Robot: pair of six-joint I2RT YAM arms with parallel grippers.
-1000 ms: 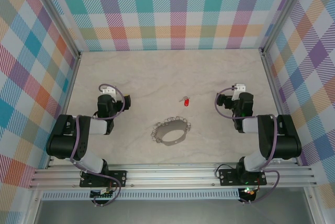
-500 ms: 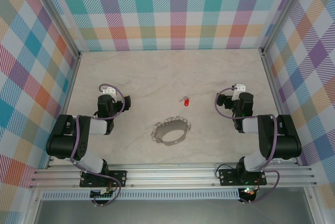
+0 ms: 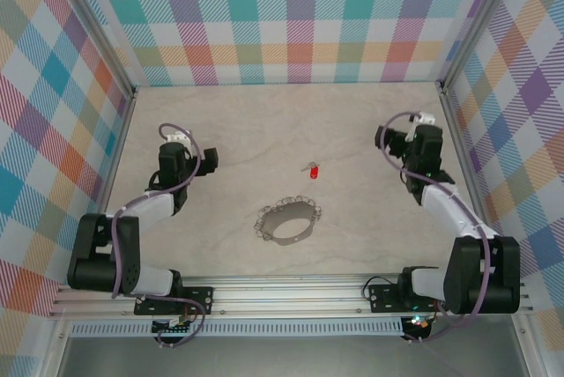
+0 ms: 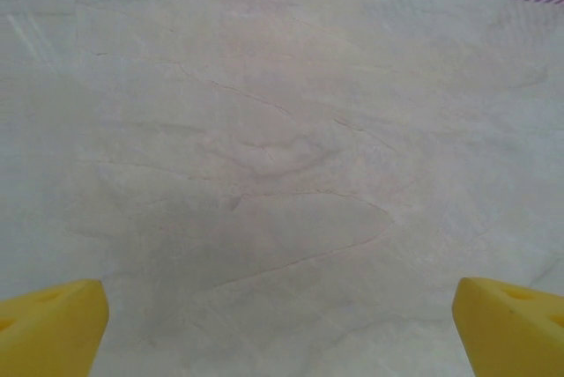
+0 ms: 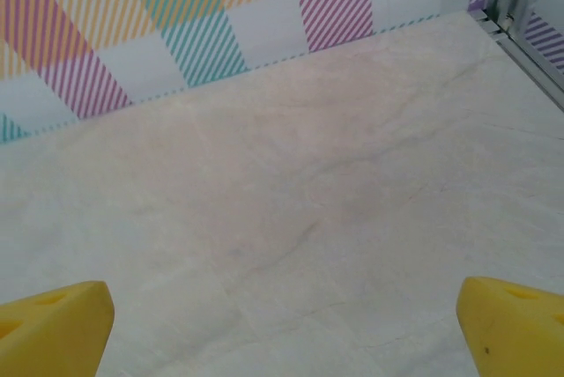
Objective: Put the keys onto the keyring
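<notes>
Top external view: both arms just unfolded and stretched up the frame. The left gripper and right gripper are spread wide with nothing in them. The key sits mid-frame and the keyring lies just below it, not touching. Looks like the reach is only starting.

Open table lies all round the keys and keyring; checked walls close three sides.

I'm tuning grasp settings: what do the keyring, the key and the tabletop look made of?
Keyring: likely metal, silvery and glinting along its beaded rim. Key: tiny; silvery shaft suggests metal, red tag looks plastic. Tabletop: matte pale surface with marble-like veining, perhaps laminate.
</notes>
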